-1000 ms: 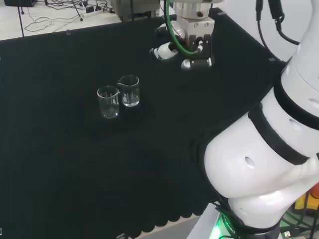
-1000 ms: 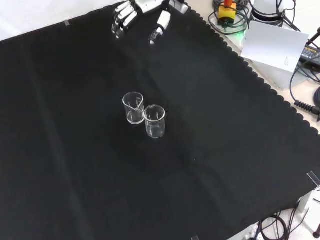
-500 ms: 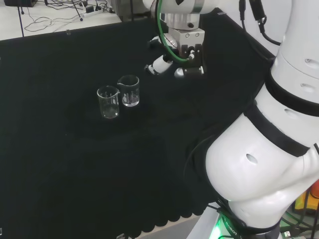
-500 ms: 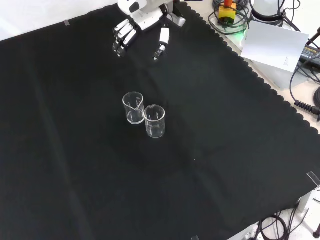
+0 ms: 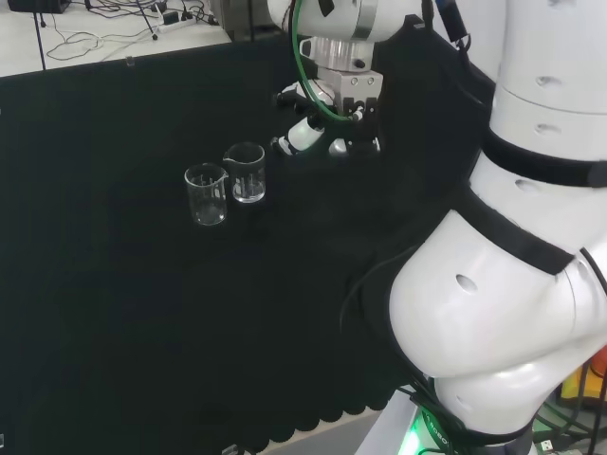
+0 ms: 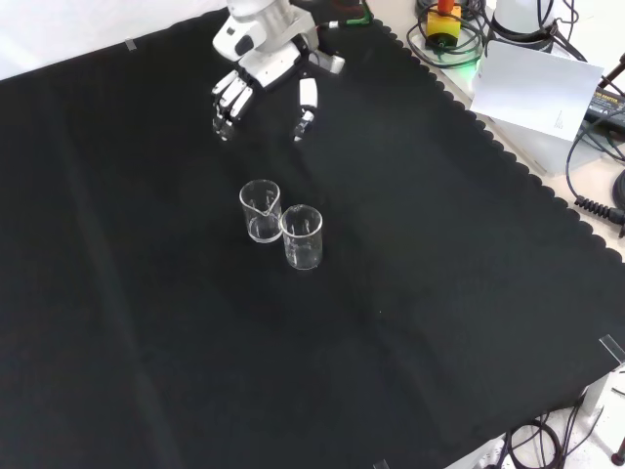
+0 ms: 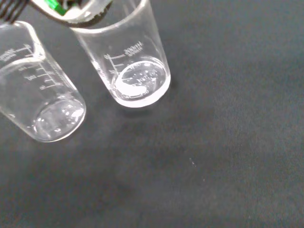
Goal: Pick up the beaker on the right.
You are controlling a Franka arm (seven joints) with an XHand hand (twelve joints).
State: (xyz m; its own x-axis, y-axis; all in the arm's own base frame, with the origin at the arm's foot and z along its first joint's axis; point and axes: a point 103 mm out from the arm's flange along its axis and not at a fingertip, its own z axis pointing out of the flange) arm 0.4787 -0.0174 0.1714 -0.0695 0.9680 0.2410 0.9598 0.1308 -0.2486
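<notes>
In the head view we saw the robot hand [image 5: 318, 133] hanging open above the black surface [image 5: 142, 313], just right of two clear beakers standing side by side, the right beaker [image 5: 246, 172] nearer the hand than the left beaker [image 5: 206, 194]. In the front view its straight fingers [image 6: 227, 101] pointed down, apart from the pair. In the wrist view both beakers bore white graduation marks.

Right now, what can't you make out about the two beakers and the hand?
- Beaker rims: in the wrist view both beakers are cut off by the picture's edge, and a blurred part of the hand covers one rim.
- Contents: the clear glass hides whether either holds liquid, also in the front view.
- Hand's palm: in the head view the hand is partly behind the arm's wrist.
</notes>
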